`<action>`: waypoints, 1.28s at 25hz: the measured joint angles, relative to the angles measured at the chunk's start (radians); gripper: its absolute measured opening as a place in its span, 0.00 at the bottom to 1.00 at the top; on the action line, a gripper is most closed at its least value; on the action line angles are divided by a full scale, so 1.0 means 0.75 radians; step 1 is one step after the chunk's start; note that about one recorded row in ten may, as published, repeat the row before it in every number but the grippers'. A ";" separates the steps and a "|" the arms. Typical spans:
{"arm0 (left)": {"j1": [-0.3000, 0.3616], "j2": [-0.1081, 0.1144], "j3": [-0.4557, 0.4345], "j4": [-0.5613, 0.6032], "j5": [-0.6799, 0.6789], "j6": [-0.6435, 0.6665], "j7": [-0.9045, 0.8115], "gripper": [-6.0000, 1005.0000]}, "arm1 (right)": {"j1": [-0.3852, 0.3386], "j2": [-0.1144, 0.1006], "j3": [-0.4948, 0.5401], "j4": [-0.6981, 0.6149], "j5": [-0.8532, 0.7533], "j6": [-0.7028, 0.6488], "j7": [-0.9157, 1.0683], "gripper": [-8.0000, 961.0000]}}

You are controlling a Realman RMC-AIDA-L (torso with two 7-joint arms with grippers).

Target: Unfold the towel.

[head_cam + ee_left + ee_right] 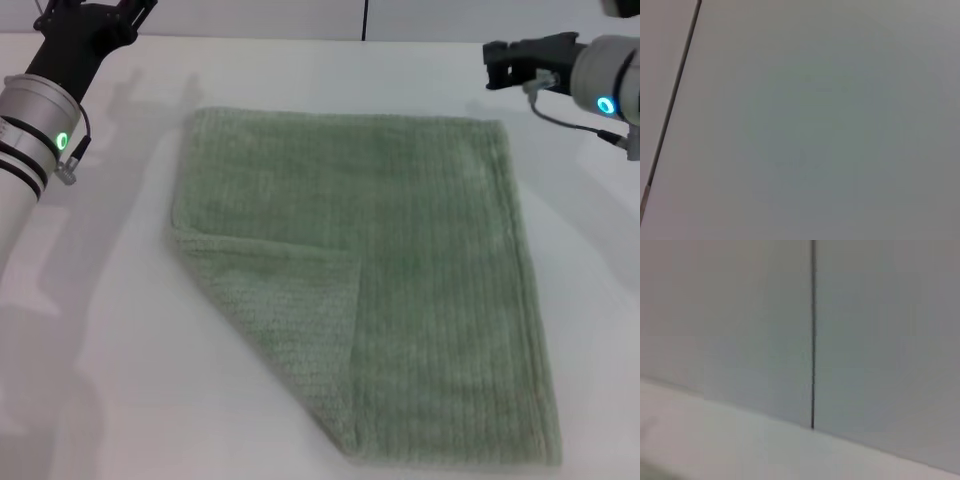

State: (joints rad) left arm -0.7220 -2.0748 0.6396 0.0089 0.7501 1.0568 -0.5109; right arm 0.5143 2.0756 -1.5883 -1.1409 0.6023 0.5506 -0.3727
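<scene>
The sage-green towel [430, 250] lies flat on the white table [100, 380] in the head view. Its near-left corner is folded over onto the cloth as a paler triangular flap [285, 310]. My left gripper [95, 12] is raised at the far left, beyond the towel's far-left corner and apart from it. My right gripper [492, 58] hovers at the far right, just beyond the towel's far-right corner, and holds nothing. The right wrist view shows a sliver of the towel at its bottom-left corner; neither wrist view shows a gripper.
A wall with a dark vertical seam [364, 20] stands behind the table. The left wrist view shows a plain grey surface with a seam [675, 95]. The right wrist view shows the wall seam [813, 335] above the table's back edge.
</scene>
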 joint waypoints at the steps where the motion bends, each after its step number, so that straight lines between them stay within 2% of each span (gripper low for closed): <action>1: 0.000 0.000 0.000 0.000 0.000 0.000 0.000 0.81 | 0.000 0.000 0.000 0.000 0.000 0.000 0.000 0.02; 4: 0.000 0.000 0.000 0.002 0.000 0.000 0.000 0.81 | 0.037 0.001 -0.017 -0.036 -0.111 0.134 0.069 0.03; 5: -0.001 -0.001 0.000 0.002 0.000 0.000 0.000 0.81 | 0.057 -0.001 -0.014 -0.053 -0.121 0.219 0.073 0.03; 6: -0.001 -0.001 0.000 0.002 0.000 0.000 0.000 0.81 | 0.057 -0.001 -0.014 -0.053 -0.121 0.219 0.073 0.03; 9: -0.001 -0.001 0.000 0.002 0.000 0.002 0.000 0.80 | 0.101 -0.005 0.002 -0.065 -0.123 0.363 0.074 0.03; 10: -0.001 -0.001 0.000 0.002 0.000 0.004 0.000 0.80 | 0.130 -0.007 0.016 -0.066 -0.125 0.453 0.074 0.03; 17: -0.001 -0.003 0.000 0.003 0.000 0.007 0.000 0.80 | 0.215 -0.008 0.062 -0.042 -0.157 0.642 0.063 0.03; 25: -0.001 -0.003 0.000 0.002 0.000 0.009 0.000 0.80 | 0.407 -0.010 0.185 0.230 -0.226 0.771 -0.077 0.02; 28: -0.001 -0.003 0.000 0.002 0.000 0.010 -0.002 0.80 | 0.447 -0.011 0.226 0.287 -0.226 0.799 -0.128 0.02; 30: -0.002 -0.004 -0.002 0.002 0.000 0.010 -0.005 0.79 | 0.507 -0.019 0.278 0.372 -0.226 0.830 -0.188 0.02; 32: -0.003 -0.005 -0.003 0.002 0.000 0.010 -0.007 0.79 | 0.526 -0.023 0.293 0.402 -0.226 0.835 -0.206 0.02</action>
State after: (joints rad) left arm -0.7241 -2.0783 0.6370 0.0107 0.7501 1.0646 -0.5164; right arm 0.9085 2.0582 -1.3683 -0.8396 0.4325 1.1770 -0.5273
